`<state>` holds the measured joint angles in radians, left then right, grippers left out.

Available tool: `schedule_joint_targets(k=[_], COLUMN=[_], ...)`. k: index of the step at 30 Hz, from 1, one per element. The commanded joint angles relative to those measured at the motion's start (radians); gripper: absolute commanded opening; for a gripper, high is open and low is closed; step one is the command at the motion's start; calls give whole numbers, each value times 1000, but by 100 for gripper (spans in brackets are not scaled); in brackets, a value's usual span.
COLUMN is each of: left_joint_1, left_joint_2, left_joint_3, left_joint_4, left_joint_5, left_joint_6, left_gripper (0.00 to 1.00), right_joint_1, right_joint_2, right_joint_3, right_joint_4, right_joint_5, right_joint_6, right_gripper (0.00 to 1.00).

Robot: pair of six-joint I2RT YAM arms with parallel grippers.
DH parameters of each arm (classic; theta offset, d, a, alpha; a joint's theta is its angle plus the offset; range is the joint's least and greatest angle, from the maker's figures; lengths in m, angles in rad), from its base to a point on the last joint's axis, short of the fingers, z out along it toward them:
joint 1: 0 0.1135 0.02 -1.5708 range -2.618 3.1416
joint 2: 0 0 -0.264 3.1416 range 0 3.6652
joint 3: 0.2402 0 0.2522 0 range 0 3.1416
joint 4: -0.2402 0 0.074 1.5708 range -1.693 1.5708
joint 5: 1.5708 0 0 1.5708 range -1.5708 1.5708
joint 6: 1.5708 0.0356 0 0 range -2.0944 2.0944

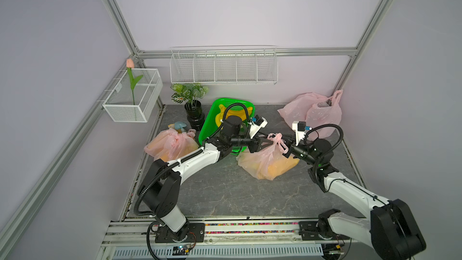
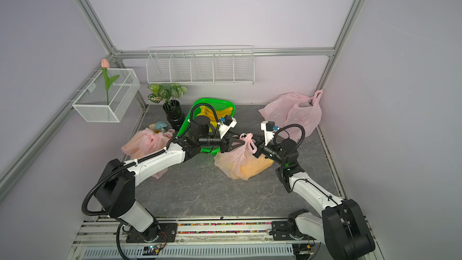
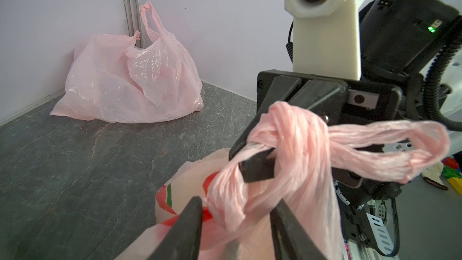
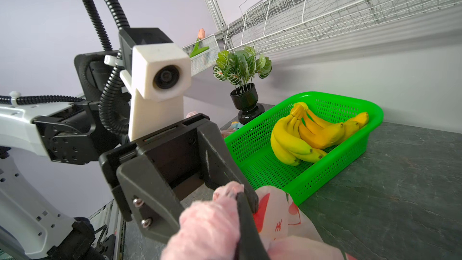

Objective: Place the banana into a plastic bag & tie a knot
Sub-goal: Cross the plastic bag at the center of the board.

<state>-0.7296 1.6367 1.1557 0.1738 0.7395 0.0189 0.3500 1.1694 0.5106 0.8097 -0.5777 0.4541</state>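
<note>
The pink plastic bag [image 1: 265, 163] lies mid-table, and a yellow-orange banana [image 1: 283, 165] shows through it in both top views. Its twisted handles [image 1: 277, 138] rise between the two grippers. My left gripper [image 3: 236, 202] is open, and a wrung handle end [image 3: 230, 211] hangs loose between its fingers [image 3: 185, 228]. My right gripper [image 4: 241, 203] comes in from the opposite side and has its shut fingers wrapped in the other handle [image 3: 295, 146], which is crossed over and loops away [image 3: 400, 151]. A red and green print [image 3: 170, 196] shows through the bag.
A green basket [image 4: 350, 161] holding a bunch of bananas [image 4: 312, 133] stands behind the left arm. Tied pink bags [image 1: 170, 146] lie at the left, loose pink bags [image 1: 312, 113] in the back right corner. A potted plant [image 1: 195, 116] and wire racks [image 1: 222, 66] line the back.
</note>
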Motion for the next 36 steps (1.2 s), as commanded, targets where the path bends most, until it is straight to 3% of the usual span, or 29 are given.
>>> schedule_joint_targets(k=[1, 12, 16, 18, 23, 25, 30, 36], left_joint_1=[-3, -3, -4, -4, -5, -9, -35, -107], left_joint_2=[-3, 26, 25, 19, -1, -4, -9, -2], left_joint_3=[31, 85, 90, 88, 77, 83, 102, 112], left_joint_4=[-5, -80, -92, -97, -83, -86, -74, -61], left_joint_5=[21, 22, -6, -49, -244, -327, -499, -578], left_joint_6=[4, 29, 33, 29, 0, -8, -16, 44], left_gripper=[38, 2, 0, 0, 0, 0, 0, 0], right_joint_1=[11, 23, 23, 23, 25, 27, 40, 90], right_joint_2=[16, 9, -17, -38, -153, -210, -346, -419], right_joint_3=[21, 24, 23, 26, 19, 23, 33, 73], right_joint_4=[-17, -53, -69, -101, -274, -364, -534, -603], right_joint_5=[-21, -14, 7, 27, 185, 235, 287, 366], right_joint_6=[-35, -54, -58, -63, -92, -117, -114, 71], right_gripper=[7, 9, 11, 19, 59, 69, 79, 82])
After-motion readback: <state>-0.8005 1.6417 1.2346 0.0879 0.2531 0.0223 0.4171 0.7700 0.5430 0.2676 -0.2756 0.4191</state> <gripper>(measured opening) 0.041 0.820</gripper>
